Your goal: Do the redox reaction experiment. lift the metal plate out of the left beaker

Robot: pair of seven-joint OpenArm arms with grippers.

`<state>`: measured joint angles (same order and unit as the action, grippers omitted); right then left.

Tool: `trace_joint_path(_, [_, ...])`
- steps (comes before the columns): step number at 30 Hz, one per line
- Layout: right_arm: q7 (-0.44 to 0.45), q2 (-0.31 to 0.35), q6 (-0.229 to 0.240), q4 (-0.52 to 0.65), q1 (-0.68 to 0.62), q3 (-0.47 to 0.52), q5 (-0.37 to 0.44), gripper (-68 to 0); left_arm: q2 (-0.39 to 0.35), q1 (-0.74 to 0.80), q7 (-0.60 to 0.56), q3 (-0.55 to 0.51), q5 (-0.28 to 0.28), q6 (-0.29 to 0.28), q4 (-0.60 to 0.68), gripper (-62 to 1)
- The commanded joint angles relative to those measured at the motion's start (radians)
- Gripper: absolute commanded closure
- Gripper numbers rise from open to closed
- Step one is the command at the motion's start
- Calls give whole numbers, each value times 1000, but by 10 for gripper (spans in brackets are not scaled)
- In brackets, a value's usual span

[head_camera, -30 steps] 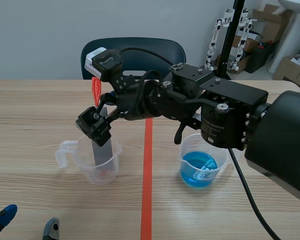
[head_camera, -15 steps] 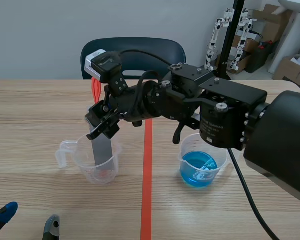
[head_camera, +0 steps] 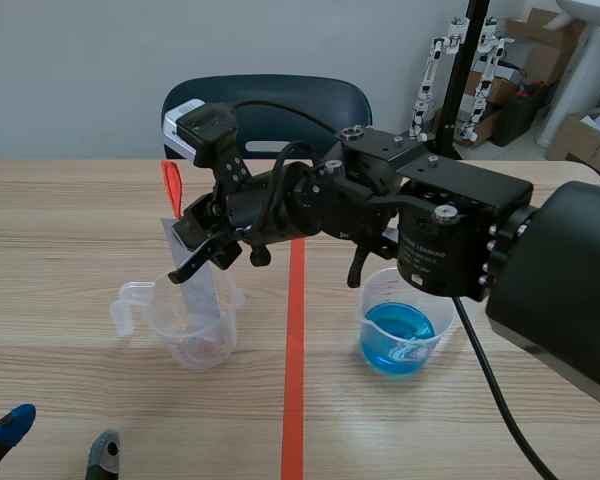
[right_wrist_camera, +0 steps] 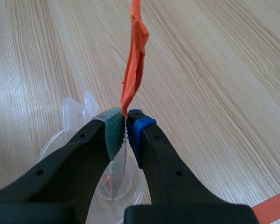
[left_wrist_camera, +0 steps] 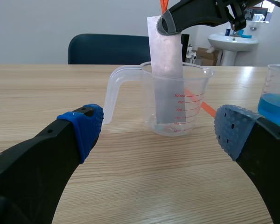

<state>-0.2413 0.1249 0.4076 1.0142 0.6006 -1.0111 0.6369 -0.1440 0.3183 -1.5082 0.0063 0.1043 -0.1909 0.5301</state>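
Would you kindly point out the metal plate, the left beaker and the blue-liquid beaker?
metal plate (left_wrist_camera: 164, 56), left wrist view, upper face.
left beaker (head_camera: 180, 342), scene view, front wall.
blue-liquid beaker (head_camera: 397, 347), scene view, front wall.

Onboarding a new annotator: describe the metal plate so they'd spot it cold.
Left of the orange-red tape line on the wooden table stands a clear handled beaker. The metal plate is the flat grey strip sticking up from it, pinched near its top by the right gripper. Only it is dull metal, with an orange tag at its top edge.
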Motion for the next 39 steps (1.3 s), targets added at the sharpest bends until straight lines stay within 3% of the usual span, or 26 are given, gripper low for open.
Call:
trace_joint_path(1, [11,0,25,5,28,2,-4,-6,-3,0,-13,-5,-7,2,17,-508])
trace_joint_path(10, [13,14,154,6,22,2,-3,-6,-3,0,-13,-5,-7,2,17,-508])
trace_joint_path(18, [103,64,294,19,21,2,-3,-6,-3,0,-13,-5,-7,2,17,-508])
trace_joint_path(21, [148,87,325,32,19,2,-4,-6,-3,0,-13,-5,-7,2,17,-508])
trace_joint_path(25, [196,112,338,61,20,2,-4,-6,-3,0,-13,-5,-7,2,17,-508])
trace_joint_path(39, [198,138,338,204,20,10,-24,-6,-3,0,-13,-5,-7,2,17,-508])
